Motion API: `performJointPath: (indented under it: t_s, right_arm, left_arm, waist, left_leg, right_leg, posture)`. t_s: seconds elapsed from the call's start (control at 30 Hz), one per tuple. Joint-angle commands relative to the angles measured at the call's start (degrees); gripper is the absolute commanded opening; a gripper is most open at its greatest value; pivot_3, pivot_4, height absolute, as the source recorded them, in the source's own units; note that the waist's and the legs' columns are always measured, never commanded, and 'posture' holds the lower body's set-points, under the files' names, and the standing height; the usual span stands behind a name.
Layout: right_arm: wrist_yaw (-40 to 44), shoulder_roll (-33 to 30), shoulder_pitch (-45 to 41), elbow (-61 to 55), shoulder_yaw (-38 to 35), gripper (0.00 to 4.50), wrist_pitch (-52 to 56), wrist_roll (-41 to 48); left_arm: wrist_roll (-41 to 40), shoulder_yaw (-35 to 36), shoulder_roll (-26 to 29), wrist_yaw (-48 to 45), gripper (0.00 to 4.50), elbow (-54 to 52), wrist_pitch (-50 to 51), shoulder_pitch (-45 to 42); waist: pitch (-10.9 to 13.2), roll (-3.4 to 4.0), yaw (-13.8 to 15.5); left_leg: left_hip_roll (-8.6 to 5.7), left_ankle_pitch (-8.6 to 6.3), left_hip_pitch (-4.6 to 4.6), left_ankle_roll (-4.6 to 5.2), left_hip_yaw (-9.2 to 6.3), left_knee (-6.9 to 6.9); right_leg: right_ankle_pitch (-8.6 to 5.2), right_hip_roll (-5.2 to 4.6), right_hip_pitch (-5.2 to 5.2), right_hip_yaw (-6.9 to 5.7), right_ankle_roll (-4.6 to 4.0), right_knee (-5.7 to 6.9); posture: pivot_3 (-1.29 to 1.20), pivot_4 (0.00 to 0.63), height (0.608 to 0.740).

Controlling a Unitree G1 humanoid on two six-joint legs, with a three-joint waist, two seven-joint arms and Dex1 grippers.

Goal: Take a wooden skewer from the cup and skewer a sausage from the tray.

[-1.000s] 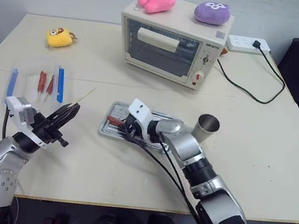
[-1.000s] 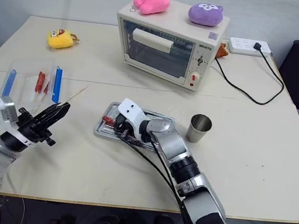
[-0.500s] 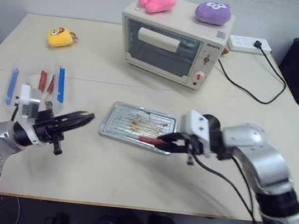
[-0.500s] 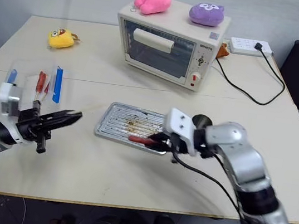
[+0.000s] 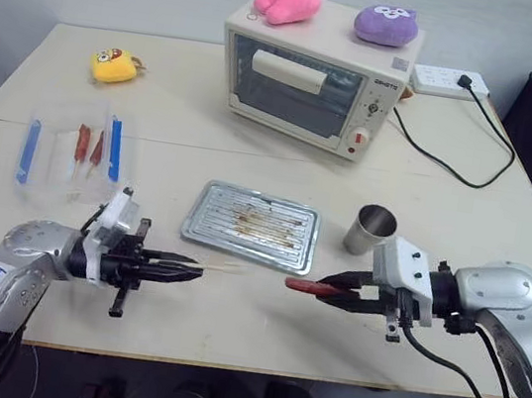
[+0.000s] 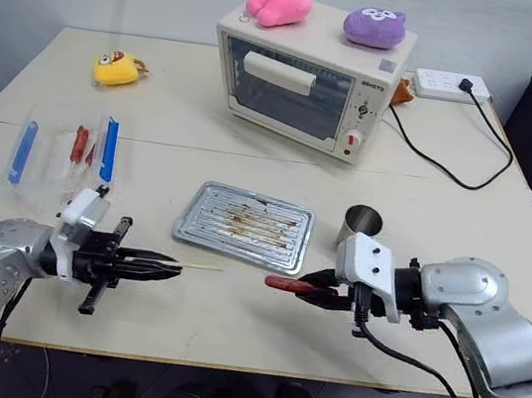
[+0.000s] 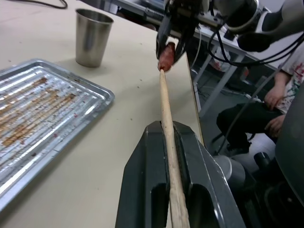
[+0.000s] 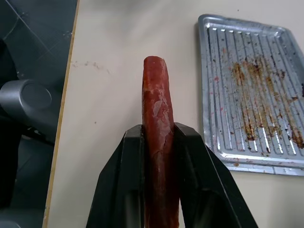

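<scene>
Left gripper (image 5: 197, 270) is seen in the left eye view clamped on the wooden skewer (image 5: 220, 268), near the table's front edge. The stick's free end points level toward the robot's right, its long axis running across the table. Right gripper (image 5: 315, 288) is clamped on the sausage (image 5: 299, 285), reddish tip poking out toward the skewer tip, the two well apart. Both are held in front of the tray (image 5: 252, 225), which lies bare with grease smears; the cup (image 5: 369, 231) stands just beside the tray's right end.

Right eye view: same layout. Skewer and sausage axes look roughly in line, tip facing tip, with a clear gap between them.

Left wrist view: the skewer is seen running out between the closed fingers (image 7: 142, 190) straight at the sausage end (image 7: 166, 56). The tip appears to overlap that end, but contact cannot be confirmed here; the eye views say no.

Right wrist view: the sausage is pinched along much of its length between the fingers (image 8: 118, 190), with under half of it free ahead.

Step in hand is judged to be the piercing. Axes should be kept collinear, the tip aimed at the centre of the sausage's end face, and the gap closed slowly. An off-centre entry would likely break out through the side; a hard push could bend the thin stick.
</scene>
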Motion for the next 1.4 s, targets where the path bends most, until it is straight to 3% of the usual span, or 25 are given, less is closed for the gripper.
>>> performJointPath:
  t_s: [0.03, 0.47, 1.4]
  right_arm:
    - [-1.43, -0.56, 0.12, -2.92, -2.76, 0.86, 0.51, 3.00]
    - [-2.39, 5.70, 0.83, 1.76, -2.67, 0.86, -9.94, 5.55]
    - [1.97, 4.69, 1.00, 5.67, 1.05, 0.86, -16.68, 2.41]
  left_arm:
    - [0.53, -1.37, -1.08, -1.54, 0.00, 0.48, -0.63, -1.79]
    - [0.31, -3.23, -3.73, -3.44, 0.00, 2.79, 0.88, -7.32]
    - [0.42, -3.67, -4.97, -3.24, 0.00, 2.27, 2.25, -9.05]
  waist:
    - [0.00, -0.01, 0.39]
    - [0.01, -0.03, 0.40]
    - [0.01, -0.03, 0.48]
  left_leg:
    - [0.00, 0.00, 0.00, 0.00, 0.00, 0.03]
    - [-0.01, -0.01, 0.01, 0.02, 0.00, 0.10]
    - [-0.02, -0.02, 0.00, 0.03, -0.01, 0.42]
  right_leg:
    - [0.00, 0.00, 0.00, -0.01, 0.00, 0.01]
    - [0.00, 0.00, 0.05, -0.03, 0.00, 0.05]
    - [0.00, 0.00, 0.05, -0.03, 0.00, 0.28]
  posture:
    - [0.00, 0.150, 0.740]
    - [0.00, 0.150, 0.740]
    - [0.00, 0.150, 0.740]
